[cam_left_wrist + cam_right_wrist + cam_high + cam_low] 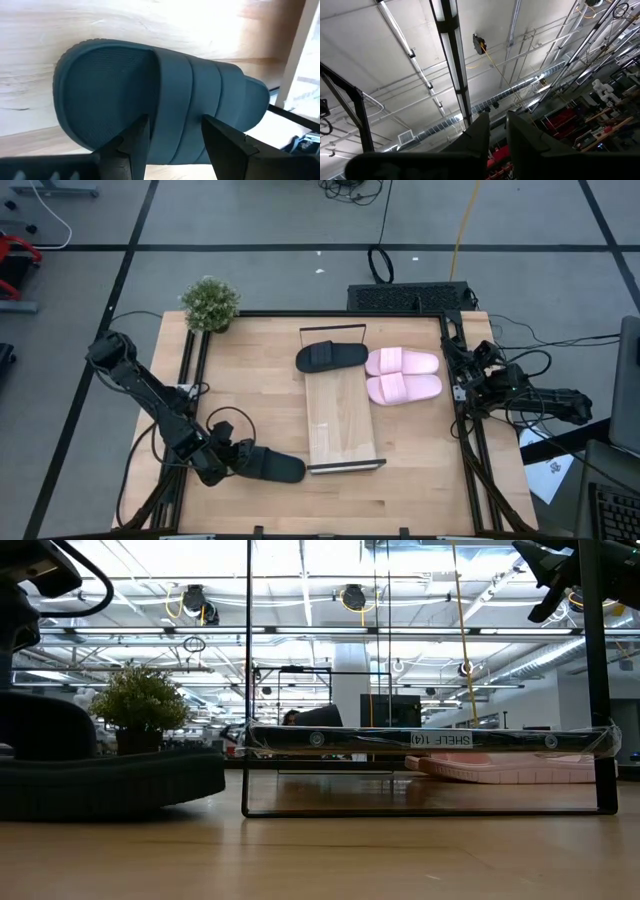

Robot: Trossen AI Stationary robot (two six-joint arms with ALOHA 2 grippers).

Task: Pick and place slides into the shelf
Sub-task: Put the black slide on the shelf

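Slides lie in three places: one black slide point(270, 465) rests on the counter point(410, 480) near its front left, long axis running left to right, one end under the left end effector point(236, 457) and the other reaching toward the near end of the shelf point(342, 420). In the left wrist view the two fingers point(131, 145) stand parted over the strap, one at its edge, not closed on it. A second black slide point(332, 356) lies crosswise on the shelf's far end, also left to right. Two pink slides point(403, 375) sit side by side on the counter just right of the shelf, long axes left to right. The shelf itself runs front to back. The right end effector point(470, 370) waits at the counter's right edge, fingers nearly together, holding nothing. A potted plant point(210, 305) stands at the far left corner.
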